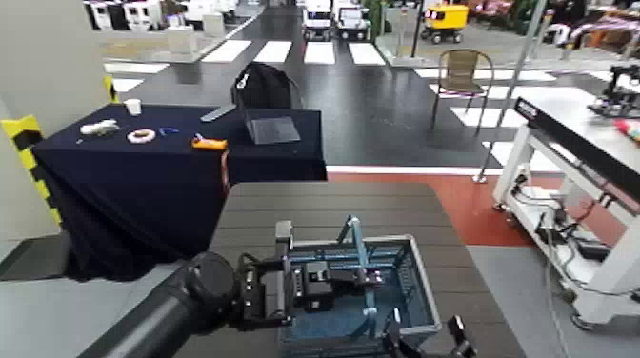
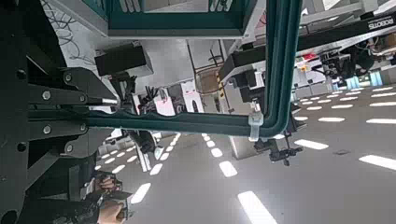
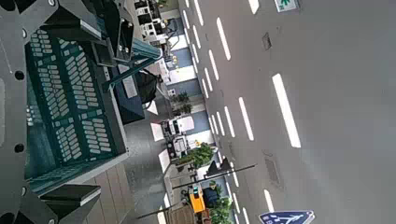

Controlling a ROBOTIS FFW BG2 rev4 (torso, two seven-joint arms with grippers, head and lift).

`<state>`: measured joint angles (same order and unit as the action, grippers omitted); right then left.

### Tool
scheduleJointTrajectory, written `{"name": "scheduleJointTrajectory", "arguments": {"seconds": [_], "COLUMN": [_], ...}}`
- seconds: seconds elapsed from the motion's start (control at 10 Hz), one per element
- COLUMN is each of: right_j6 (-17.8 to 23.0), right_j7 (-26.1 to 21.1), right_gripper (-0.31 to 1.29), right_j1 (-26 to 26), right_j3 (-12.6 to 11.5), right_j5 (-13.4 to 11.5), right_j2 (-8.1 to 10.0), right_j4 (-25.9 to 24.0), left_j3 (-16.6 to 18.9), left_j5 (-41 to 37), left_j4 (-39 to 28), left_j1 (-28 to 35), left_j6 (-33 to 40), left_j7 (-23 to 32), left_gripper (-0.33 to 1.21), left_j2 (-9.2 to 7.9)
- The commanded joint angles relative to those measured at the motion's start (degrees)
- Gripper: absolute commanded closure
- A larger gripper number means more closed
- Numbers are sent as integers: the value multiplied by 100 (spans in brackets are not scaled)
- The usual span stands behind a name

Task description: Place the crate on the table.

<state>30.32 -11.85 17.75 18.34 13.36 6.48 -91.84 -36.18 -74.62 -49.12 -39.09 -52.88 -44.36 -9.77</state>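
The left gripper (image 1: pixel 286 286) was at the crate's left wall, reaching in over the grey rim, its black arm running off toward the lower left. Its fingers were pressed together on the raised handle of the crate (image 1: pixel 357 290); the left wrist view showed the black finger (image 2: pixel 28 112) lying against the teal hoop handle (image 2: pixel 187 121). The crate stood just right of that gripper, sitting upright on the near part of the dark slatted table (image 1: pixel 324 205), its thin blue handle raised across the middle. The right gripper (image 1: pixel 424 338) was at the crate's near right corner, low at the frame edge; its fingers were spread. The right wrist view showed the crate's lattice wall (image 3: pixel 70 103) directly beside that gripper's black finger (image 3: pixel 14 93). Beyond the left gripper stood a table draped in navy cloth (image 1: pixel 143 181); far right of the right gripper stood a white-framed workbench (image 1: pixel 571 143)
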Motion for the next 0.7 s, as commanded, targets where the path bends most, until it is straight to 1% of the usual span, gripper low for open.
{"name": "scheduleJointTrajectory", "arguments": {"seconds": [0.1, 0.2, 0.3, 0.5, 0.7], "right_j6": [9, 0, 0, 9, 0], "right_j7": [-1, 7, 7, -1, 7], "right_gripper": [14, 14, 14, 14, 14], "right_j1": [0, 0, -9, -9, -17], "right_j3": [3, 3, 21, 21, 21], "right_j5": [0, 9, 18, 26, 35], "right_j2": [2, 11, 11, 20, 20], "right_j4": [0, 0, 0, 9, 9], "left_j3": [-47, -21, -12, -3, 50], "left_j5": [0, 0, 9, 9, 9], "left_j4": [43, 43, 43, 43, 16], "left_j1": [33, 24, 7, 15, 15], "left_j6": [251, 401, 462, 594, 831], "left_j7": [-90, -143, -143, -187, -275], "left_gripper": [75, 57, 48, 43, 31], "left_j2": [10, 2, 2, 2, 2]}}
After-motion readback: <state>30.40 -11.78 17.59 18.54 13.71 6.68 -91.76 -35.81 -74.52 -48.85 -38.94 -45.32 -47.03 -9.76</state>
